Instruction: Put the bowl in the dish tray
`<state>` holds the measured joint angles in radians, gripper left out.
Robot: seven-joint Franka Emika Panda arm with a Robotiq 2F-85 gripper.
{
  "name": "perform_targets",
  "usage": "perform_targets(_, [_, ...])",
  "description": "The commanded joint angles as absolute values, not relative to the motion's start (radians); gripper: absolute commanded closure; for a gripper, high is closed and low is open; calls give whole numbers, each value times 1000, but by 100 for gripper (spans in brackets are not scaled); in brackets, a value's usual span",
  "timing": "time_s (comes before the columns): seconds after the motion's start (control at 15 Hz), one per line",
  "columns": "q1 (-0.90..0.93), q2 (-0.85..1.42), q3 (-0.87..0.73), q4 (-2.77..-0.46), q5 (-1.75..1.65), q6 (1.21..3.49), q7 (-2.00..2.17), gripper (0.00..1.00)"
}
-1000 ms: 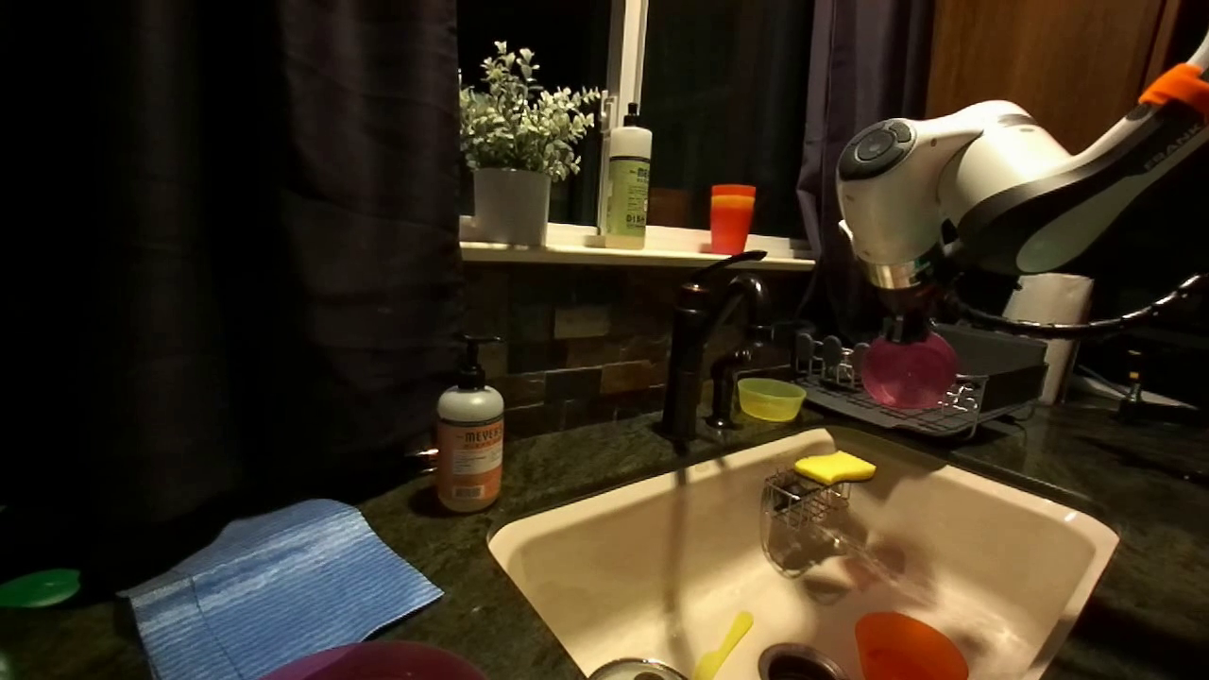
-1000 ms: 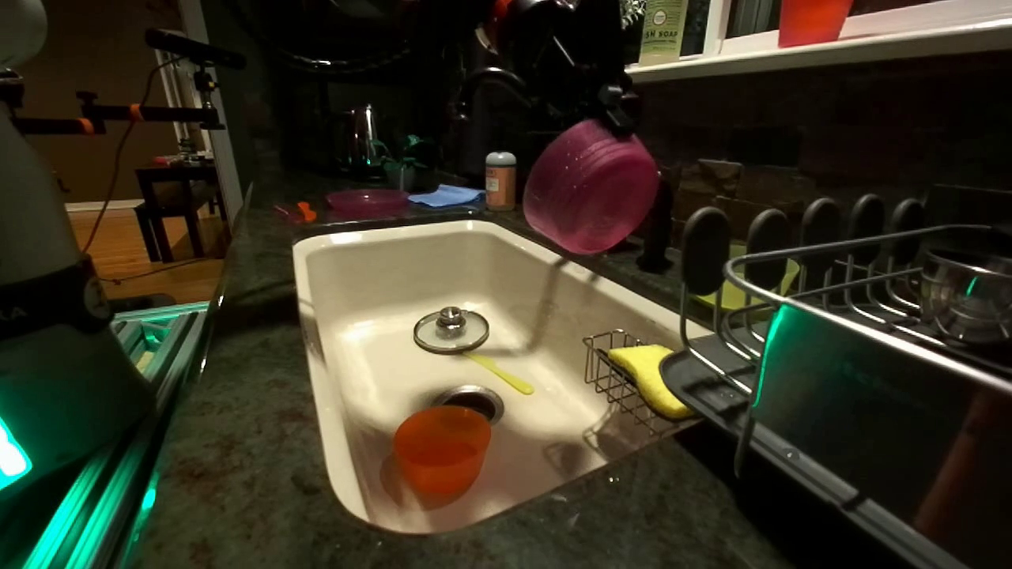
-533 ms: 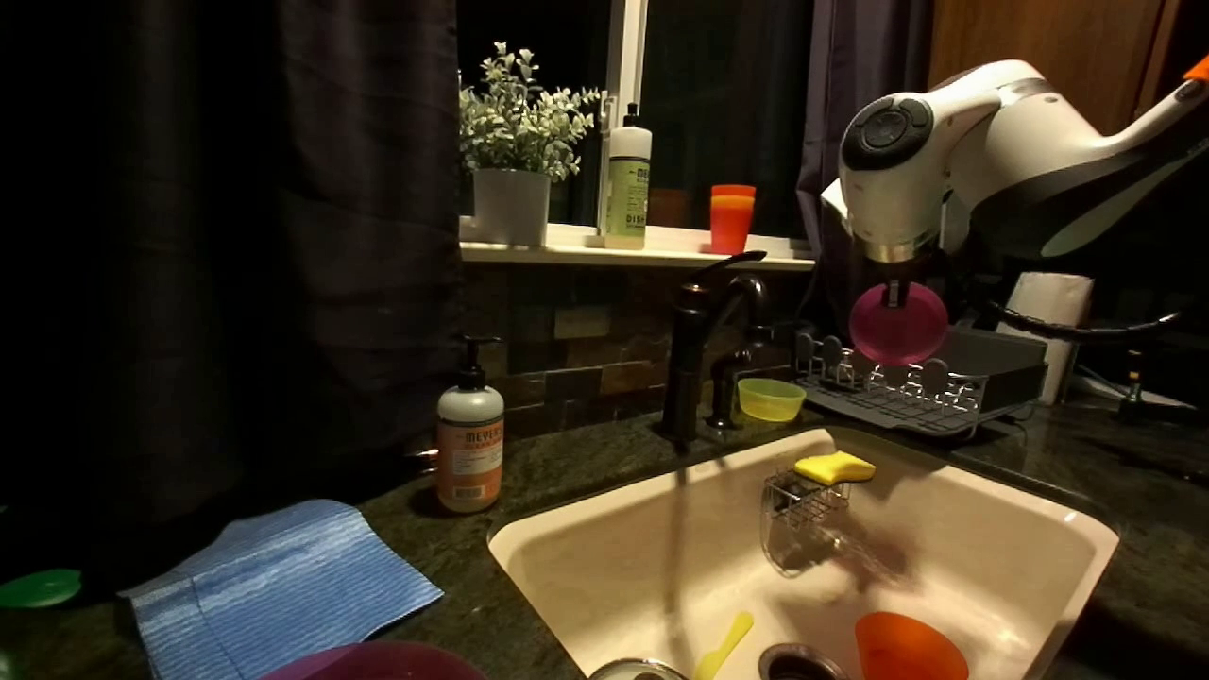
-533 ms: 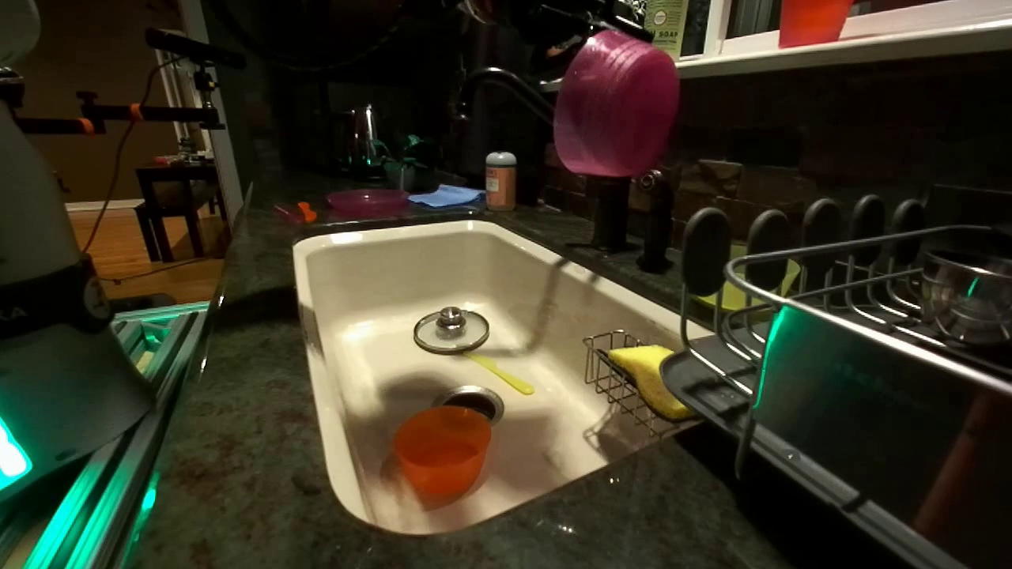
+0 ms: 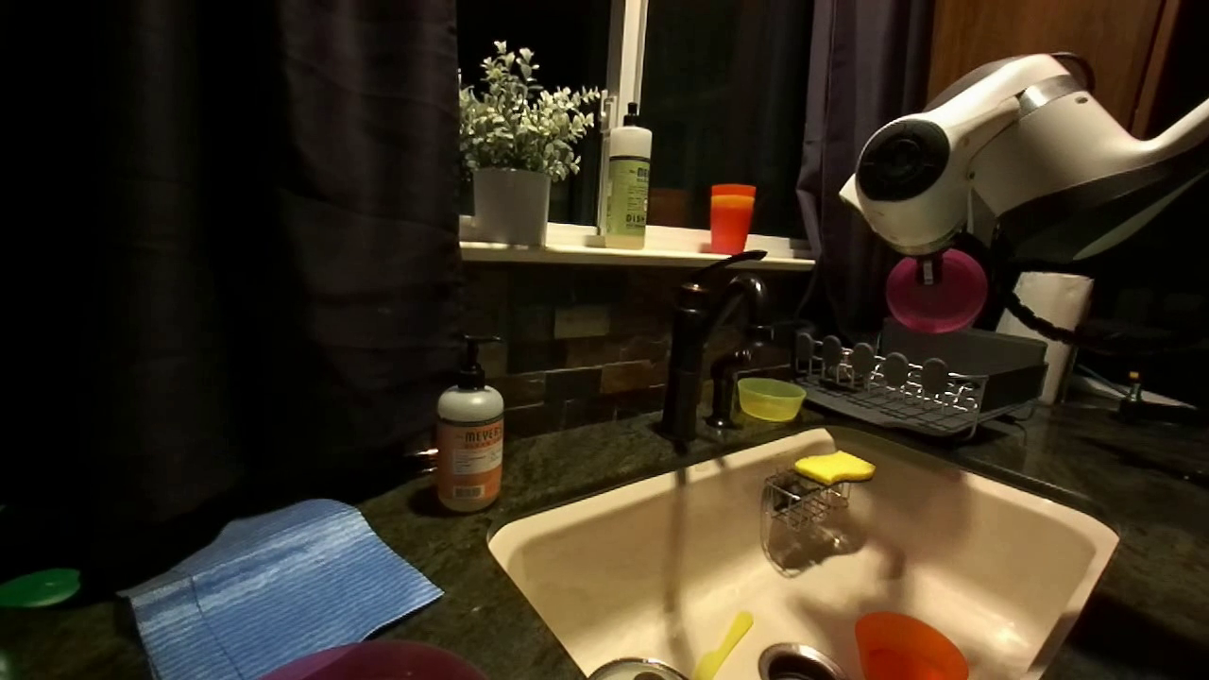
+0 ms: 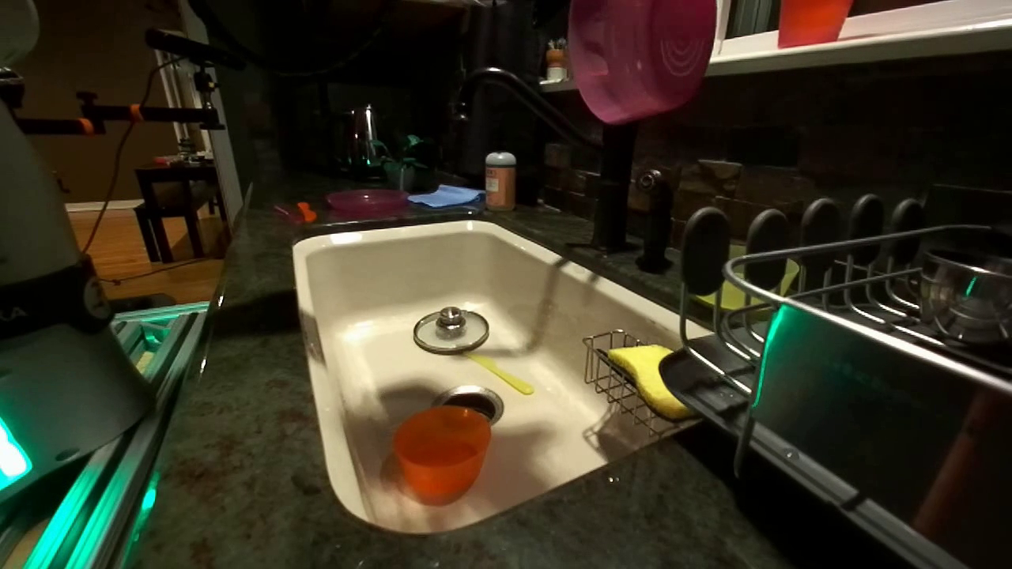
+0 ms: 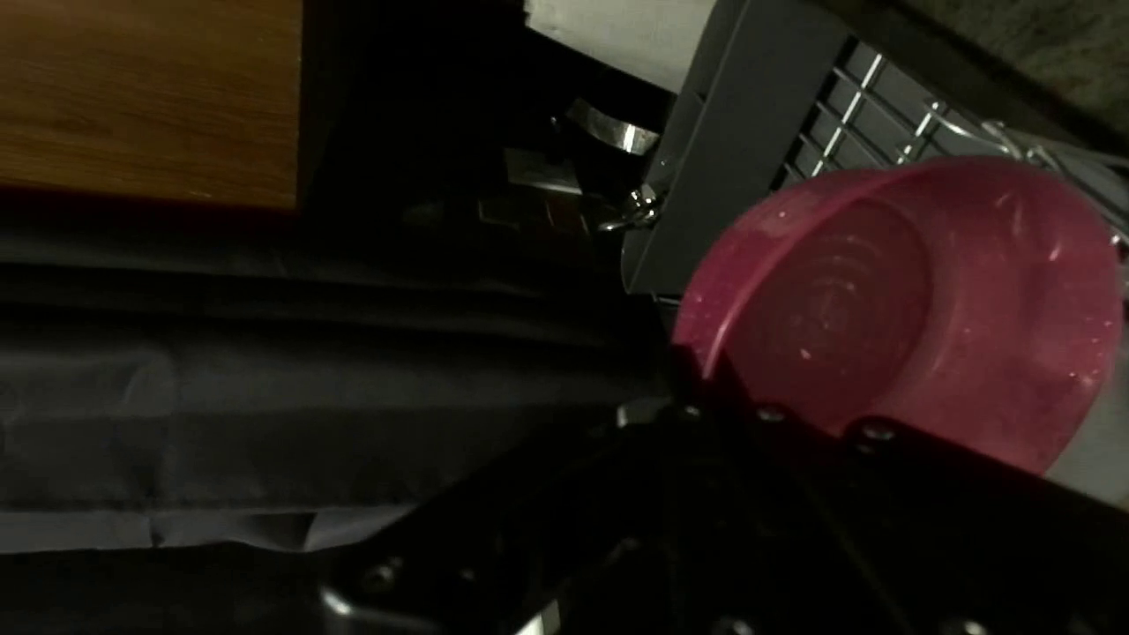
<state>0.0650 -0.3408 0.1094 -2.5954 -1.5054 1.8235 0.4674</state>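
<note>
Wrist view: hand (image 7: 714, 379) clamps pink bowl (image 7: 1005, 300) by its rim, interior facing us! Underside (image 6: 674, 47) shows in an exterior view.

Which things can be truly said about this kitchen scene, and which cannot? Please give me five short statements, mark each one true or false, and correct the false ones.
1. The pincer holds the magenta bowl by its rim. True.
2. The magenta bowl rests in the dish rack. False: it is held in the air, higher than the dish rack.
3. The yellow sponge rests on the wire caddy. True.
4. The orange bowl stands on the windowsill. False: the orange bowl is in the sink; a red-orange cup stands on the windowsill.
5. The yellow-green bowl stands on the counter near the faucet. True.
</note>
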Motion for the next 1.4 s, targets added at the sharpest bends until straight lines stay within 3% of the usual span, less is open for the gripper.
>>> perform_targets(0.0, [84,-377,105,-2659,-1573,1743,474,99])
perform_targets(0.6, [84,-361,68,-2749,-1767,1687,606,99])
perform_targets(1.33, [63,-288,9,-2743,-1775,1617,703,99])
